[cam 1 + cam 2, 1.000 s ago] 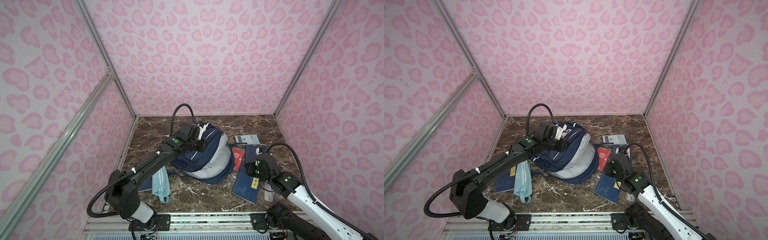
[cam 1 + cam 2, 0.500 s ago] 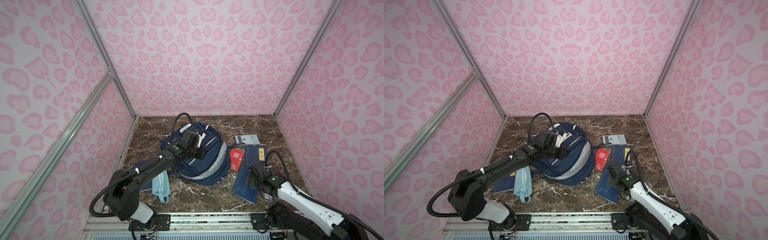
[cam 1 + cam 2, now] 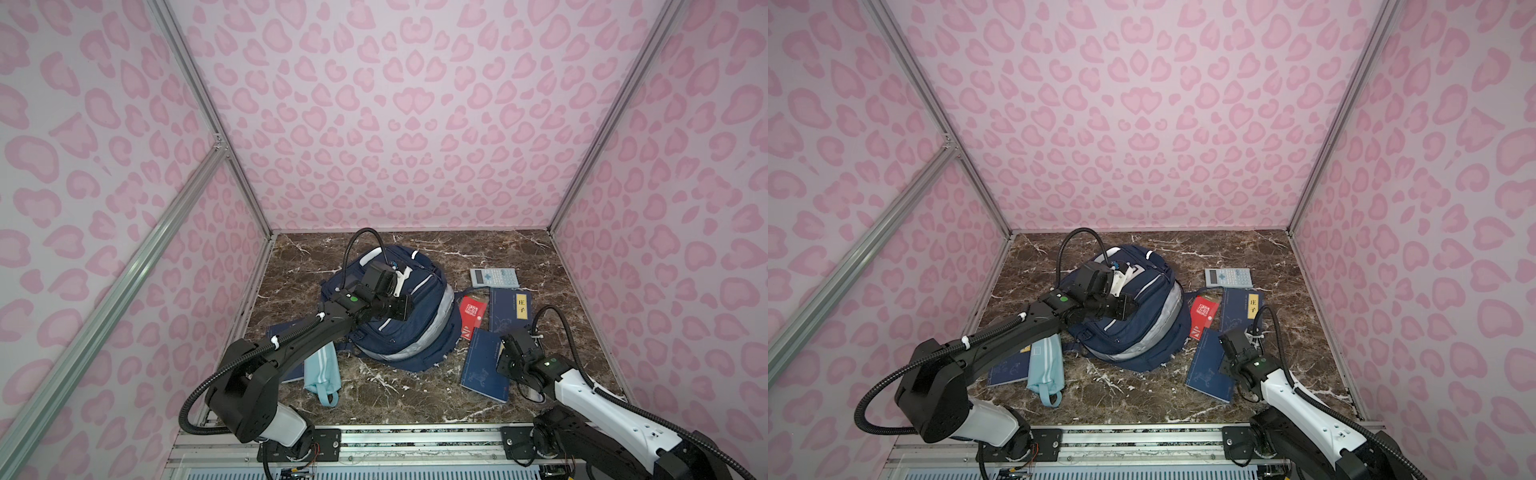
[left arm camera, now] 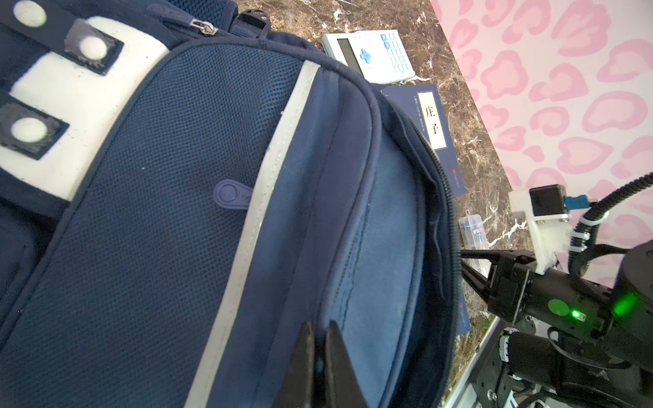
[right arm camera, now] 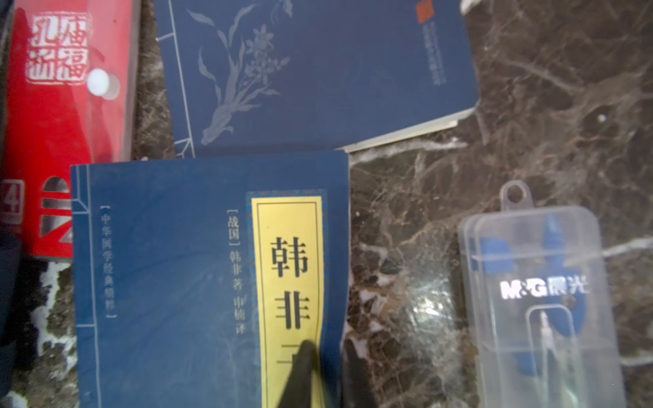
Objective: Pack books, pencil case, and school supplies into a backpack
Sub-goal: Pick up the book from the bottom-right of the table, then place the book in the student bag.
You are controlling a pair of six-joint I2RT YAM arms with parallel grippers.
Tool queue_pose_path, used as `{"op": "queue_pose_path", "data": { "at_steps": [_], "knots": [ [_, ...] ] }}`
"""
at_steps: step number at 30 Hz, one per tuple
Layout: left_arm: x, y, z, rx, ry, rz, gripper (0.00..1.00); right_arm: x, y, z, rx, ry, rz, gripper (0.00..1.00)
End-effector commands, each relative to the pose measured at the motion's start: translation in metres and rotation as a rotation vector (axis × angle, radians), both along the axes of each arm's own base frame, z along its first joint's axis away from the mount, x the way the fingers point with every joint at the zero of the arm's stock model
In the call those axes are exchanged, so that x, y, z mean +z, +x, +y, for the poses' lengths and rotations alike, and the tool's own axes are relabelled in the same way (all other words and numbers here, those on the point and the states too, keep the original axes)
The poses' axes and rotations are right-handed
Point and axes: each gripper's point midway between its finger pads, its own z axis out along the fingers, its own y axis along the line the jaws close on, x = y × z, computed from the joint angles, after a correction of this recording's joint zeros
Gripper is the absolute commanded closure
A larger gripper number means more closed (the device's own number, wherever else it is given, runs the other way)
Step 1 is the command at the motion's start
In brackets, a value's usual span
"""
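My left claw (image 4: 319, 353) pinches the rim of the navy backpack (image 3: 424, 332), slumped centrally, main zip gaping. Right of it lie the calculator (image 3: 494, 277), red pack (image 3: 472, 311), a yellow-labelled far book (image 3: 513, 309), and a near book (image 3: 484, 365) nipped by my right claw (image 5: 328, 349), clear pack (image 5: 540, 300) beside. Left: striped aqua pencil case (image 3: 322, 370) overlapping a third book (image 3: 1009, 370).

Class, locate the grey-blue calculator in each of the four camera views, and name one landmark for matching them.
In a top view: calculator right of the backpack, toward the back.
In a top view: same spot, right of the backpack.
Left wrist: past the backpack's rim, on the marble, here.
Right wrist: not in it.
Landmark: the book labelled 庄子, beside the calculator in three views.
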Motion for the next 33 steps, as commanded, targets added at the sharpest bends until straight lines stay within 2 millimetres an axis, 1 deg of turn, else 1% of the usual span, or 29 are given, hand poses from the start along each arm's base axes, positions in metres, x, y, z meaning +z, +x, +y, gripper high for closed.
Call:
{"op": "queue_pose_path", "data": {
  "at_steps": [1,4,6,11,15,17,19,21,22,24,28,31,33],
  "knots": [
    [0.013,0.004,-0.005,-0.003,-0.041,-0.034,0.97,-0.003,-0.008,0.002,0.042,0.002,0.037,1.00],
    [0.015,0.006,-0.002,0.005,-0.025,-0.040,0.97,0.011,-0.005,0.003,0.053,0.012,-0.007,1.00],
    [0.016,0.008,0.000,0.013,-0.014,-0.044,0.97,0.028,0.000,0.006,0.061,0.035,-0.067,1.00],
    [0.027,0.013,0.004,0.028,-0.014,-0.065,0.97,0.084,0.009,0.017,0.084,0.153,-0.256,1.00],
    [0.041,0.018,0.006,0.035,-0.028,-0.080,0.97,0.128,0.008,0.027,0.125,0.243,-0.367,1.00],
    [0.047,0.021,0.008,0.036,-0.039,-0.083,0.97,0.152,0.008,0.036,0.157,0.296,-0.416,1.00],
    [0.052,0.024,0.010,0.043,-0.046,-0.086,0.97,0.171,0.010,0.046,0.190,0.344,-0.452,1.00],
    [0.058,0.026,0.011,0.045,-0.056,-0.092,0.97,0.182,0.015,0.058,0.214,0.382,-0.485,1.00],
    [0.063,0.026,0.011,0.045,-0.064,-0.096,0.97,0.184,0.019,0.065,0.223,0.398,-0.488,1.00],
    [0.072,0.024,0.009,0.038,-0.090,-0.105,0.97,0.179,0.030,0.081,0.237,0.418,-0.476,1.00],
    [0.089,0.021,0.004,0.010,-0.136,-0.107,0.97,0.168,0.062,0.136,0.295,0.514,-0.508,1.00],
    [0.099,0.023,0.003,0.004,-0.142,-0.115,0.97,0.156,0.090,0.175,0.333,0.505,-0.503,1.00],
    [0.106,0.025,0.003,0.005,-0.148,-0.120,0.97,0.144,0.109,0.198,0.321,0.520,-0.507,1.00]
  ]
}}
